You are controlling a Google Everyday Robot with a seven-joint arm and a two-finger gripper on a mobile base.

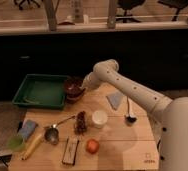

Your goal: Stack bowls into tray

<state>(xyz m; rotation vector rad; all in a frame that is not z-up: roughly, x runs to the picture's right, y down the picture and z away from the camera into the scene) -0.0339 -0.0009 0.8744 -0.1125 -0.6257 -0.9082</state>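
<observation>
The dark maroon bowl (72, 84) sits just right of the green tray (34, 102), at the table's back left. A red-orange bowl (74, 96) shows directly beneath it, and the two look nested. My gripper (83, 87) reaches in from the right on the white arm and is shut on the maroon bowl's right rim. The tray holds no bowl.
A white cup (99, 118), a brown snack bag (80, 122), a metal measuring cup (52, 134), an orange fruit (92, 146) and a dark bar (70, 150) stand mid-table. A blue cloth (116, 100) and ladle (129, 113) lie right. Blue sponge (28, 127), banana (32, 145), green cup (16, 143) sit front left.
</observation>
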